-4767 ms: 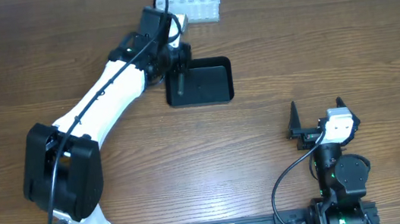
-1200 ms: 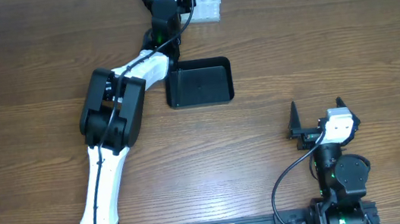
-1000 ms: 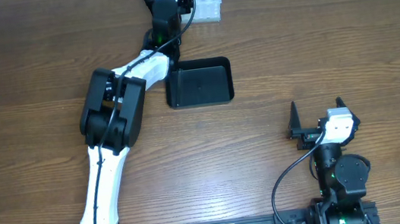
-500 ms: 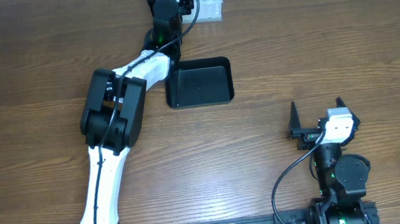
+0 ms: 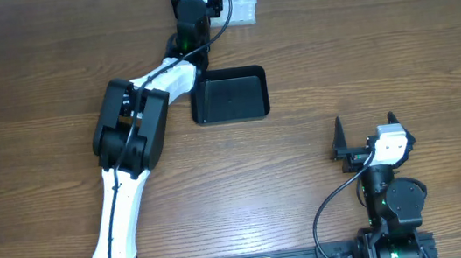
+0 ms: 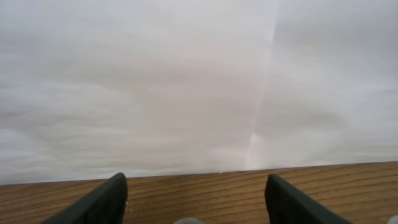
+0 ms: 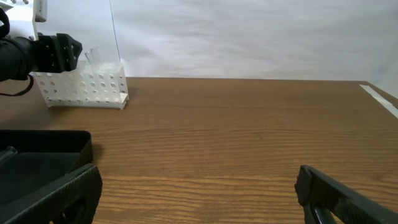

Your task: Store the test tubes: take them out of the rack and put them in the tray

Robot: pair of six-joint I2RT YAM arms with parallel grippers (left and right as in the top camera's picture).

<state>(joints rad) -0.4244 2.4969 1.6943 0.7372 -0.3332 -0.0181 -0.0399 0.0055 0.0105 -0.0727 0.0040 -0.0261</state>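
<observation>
Jaws of the left gripper [image 5: 219,0] are standing spread apart with the top of a test tube between them, right against the left end of the rack [image 5: 239,3] in the upper middle of the top view. Clear test tubes [image 7: 94,58] are sticking up out of the rack. Just below it, the black tray [image 5: 263,90] is lying on the wooden table [image 5: 378,40], and the left arm is crossing over the tray's upper left corner. Well apart, at the lower right, the right gripper [image 5: 364,120] is hovering with its jaws wide open, holding nothing and facing the far edge of the table.
</observation>
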